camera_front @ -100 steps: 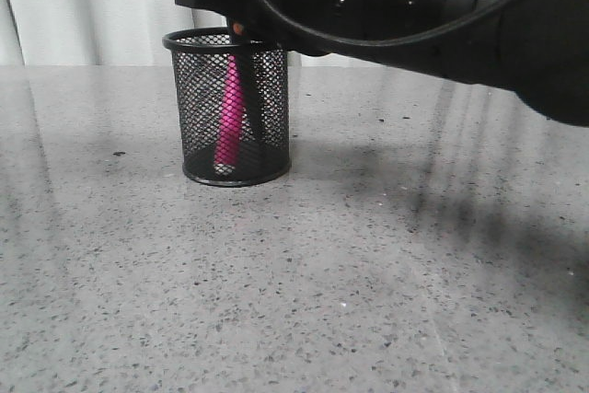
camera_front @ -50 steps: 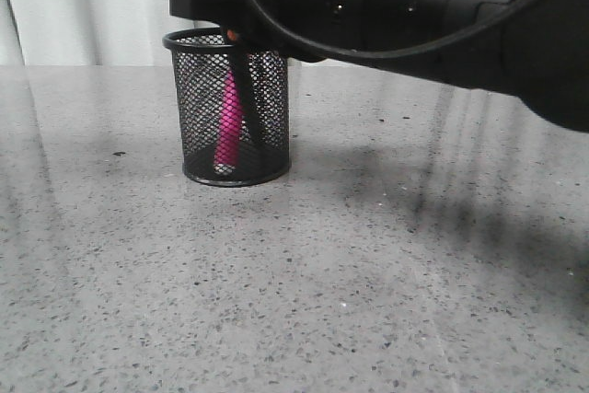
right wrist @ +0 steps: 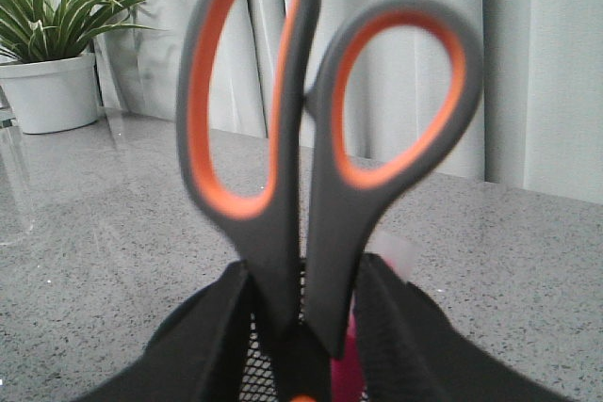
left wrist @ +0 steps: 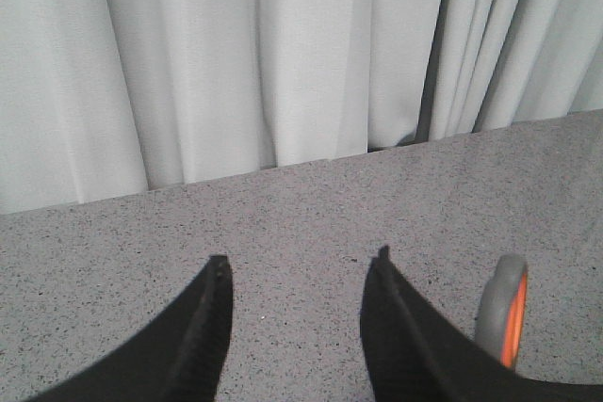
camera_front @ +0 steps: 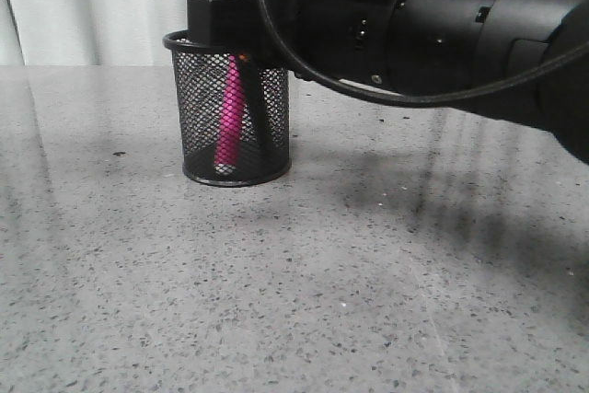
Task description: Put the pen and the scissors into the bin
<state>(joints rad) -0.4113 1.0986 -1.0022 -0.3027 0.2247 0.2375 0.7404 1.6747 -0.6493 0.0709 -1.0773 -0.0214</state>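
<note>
While you weigh the next move, read these lines:

Scissors: the long scissors (right wrist: 320, 195) with grey handles lined in orange stand almost upright, long axis vertical, handle loops up and dark blades down inside the small black wire-mesh cylindrical bin (camera_front: 230, 108).

Pen: the slim bright pink pen (camera_front: 228, 117) already leans inside that bin, just beside the blades.

Right end effector: the right end effector (right wrist: 306, 327) sits at the bin's rim with its fingers flanking the scissor shanks; whether they press or have let go, you cannot tell from these views.

Left end effector: the left end effector (left wrist: 297, 327) is spread wide and holds nothing; it looks across bare tabletop (left wrist: 311, 204) toward the white curtain (left wrist: 236, 54), with one orange-lined loop at its side.

Key relation: the scissors lie straight between the right fingers, so the right arm is the nearer one; I judge your release should be followed by a vertical retreat along the scissors' axis.

Risk: a sideways pull could tip the light bin.
</note>
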